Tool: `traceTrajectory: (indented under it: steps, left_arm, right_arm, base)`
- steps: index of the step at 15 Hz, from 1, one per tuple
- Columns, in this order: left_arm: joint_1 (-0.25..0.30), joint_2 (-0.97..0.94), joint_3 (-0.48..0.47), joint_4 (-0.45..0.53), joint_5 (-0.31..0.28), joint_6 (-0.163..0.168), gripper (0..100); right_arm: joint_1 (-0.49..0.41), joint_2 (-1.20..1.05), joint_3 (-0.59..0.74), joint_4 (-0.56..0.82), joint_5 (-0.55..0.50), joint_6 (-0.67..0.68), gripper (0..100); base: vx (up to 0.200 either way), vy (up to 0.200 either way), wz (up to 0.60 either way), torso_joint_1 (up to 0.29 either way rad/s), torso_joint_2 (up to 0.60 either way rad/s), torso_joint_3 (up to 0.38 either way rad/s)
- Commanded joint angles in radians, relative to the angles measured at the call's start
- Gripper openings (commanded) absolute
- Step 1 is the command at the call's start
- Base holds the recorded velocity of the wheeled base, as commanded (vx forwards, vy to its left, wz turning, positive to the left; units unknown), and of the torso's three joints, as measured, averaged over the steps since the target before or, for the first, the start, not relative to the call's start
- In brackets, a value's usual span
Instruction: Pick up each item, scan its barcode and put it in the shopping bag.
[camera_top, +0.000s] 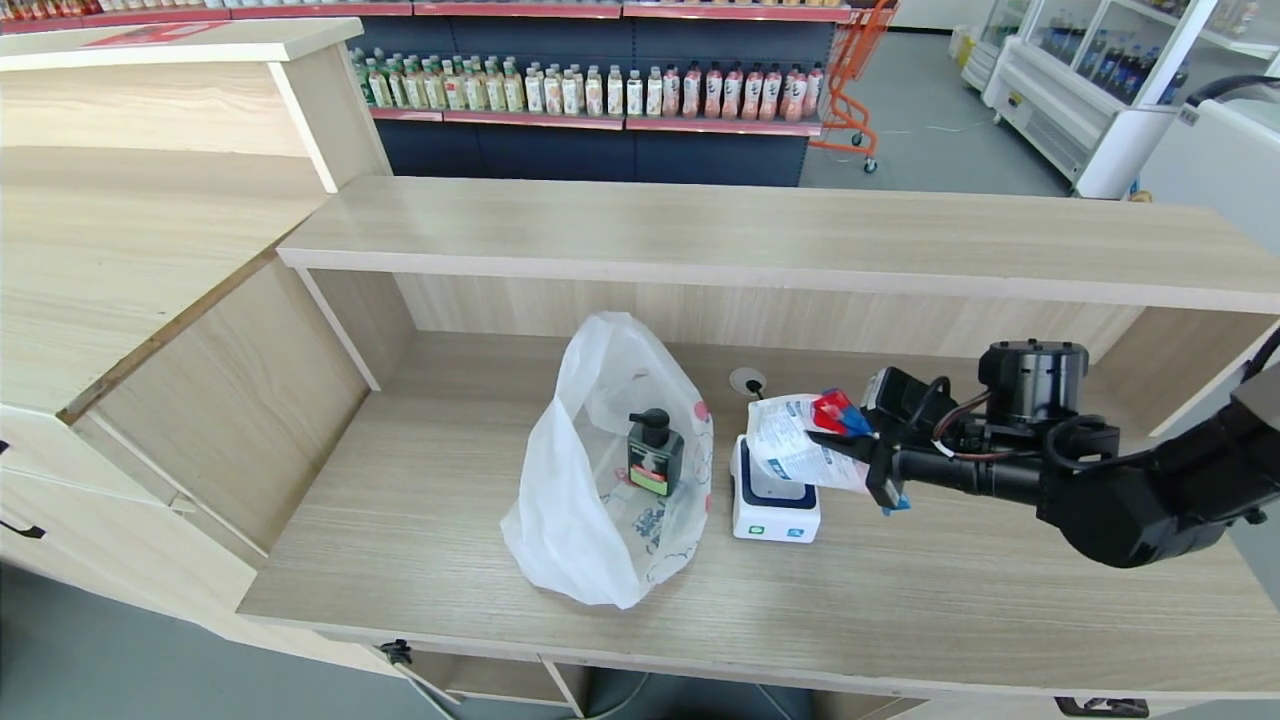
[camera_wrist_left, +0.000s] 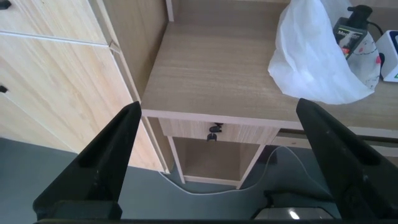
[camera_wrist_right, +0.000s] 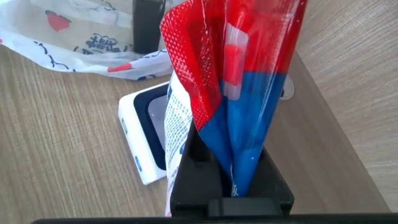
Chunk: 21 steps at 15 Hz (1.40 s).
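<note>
Head view, right hand gripping packet over scanner, bag beside, left hand wide

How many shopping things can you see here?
2. A dark pump bottle stands inside the shopping bag; a red, white and blue packet is in the right gripper, over the scanner. The bag's folds may hide more.

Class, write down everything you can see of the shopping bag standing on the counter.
The shopping bag is thin, white, translucent plastic with red and dark print on its side. It stands on the wooden counter, mouth wide open. A dark pump bottle stands upright inside. A white scanner sits close on the robot's right; contact is unclear.
</note>
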<state>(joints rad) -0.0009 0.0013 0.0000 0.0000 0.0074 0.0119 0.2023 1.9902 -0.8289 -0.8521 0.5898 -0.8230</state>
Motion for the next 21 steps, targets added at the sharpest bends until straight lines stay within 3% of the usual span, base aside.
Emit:
traceTrajectory:
  steps: [1, 6, 8, 13, 16, 19, 21]
  left_arm:
    - [0.001, 0.0, 0.0, 0.0, 0.0, 0.0, 100]
    - [0.001, 0.0, 0.0, 0.0, 0.0, 0.0, 100]
    - [0.001, 0.0, 0.0, 0.0, 0.0, 0.0, 100]
    - [-0.001, 0.0, 0.0, 0.0, 0.0, 0.002, 100]
    - [0.001, -0.001, 0.0, 0.0, 0.0, 0.002, 100]
    - [0.001, 0.0, 0.0, 0.0, 0.0, 0.002, 100]
    - [-0.001, 0.0, 0.0, 0.0, 0.0, -0.004, 100]
  right_arm:
    - [0.008, 0.047, -0.015, -0.019, -0.001, 0.002, 0]
    - [0.011, 0.068, -0.025, -0.044, -0.001, 0.01, 0]
    - [0.009, 0.038, -0.022, -0.045, -0.002, 0.079, 0]
    - [0.003, -0.214, 0.028, 0.004, -0.027, 0.542, 0]
    - [0.012, -0.389, 0.045, 0.235, -0.073, 0.78, 0]
    - [0.085, -0.508, 0.025, 0.423, -0.074, 1.033, 0]
    - [0.141, -0.541, 0.019, 0.51, -0.076, 1.134, 0]
  base:
    - [0.0, 0.0, 0.0, 0.0, 0.0, 0.0]
    - [0.0, 0.0, 0.0, 0.0, 0.0, 0.0]
    - [0.0, 0.0, 0.0, 0.0, 0.0, 0.0]
    - [0.0, 0.0, 0.0, 0.0, 0.0, 0.0]
    - [0.0, 0.133, 0.0, 0.002, 0.0, 0.002]
    - [0.0, 0.2, 0.0, 0.003, 0.0, -0.002]
    - [0.0, 0.0, 0.0, 0.0, 0.0, 0.0]
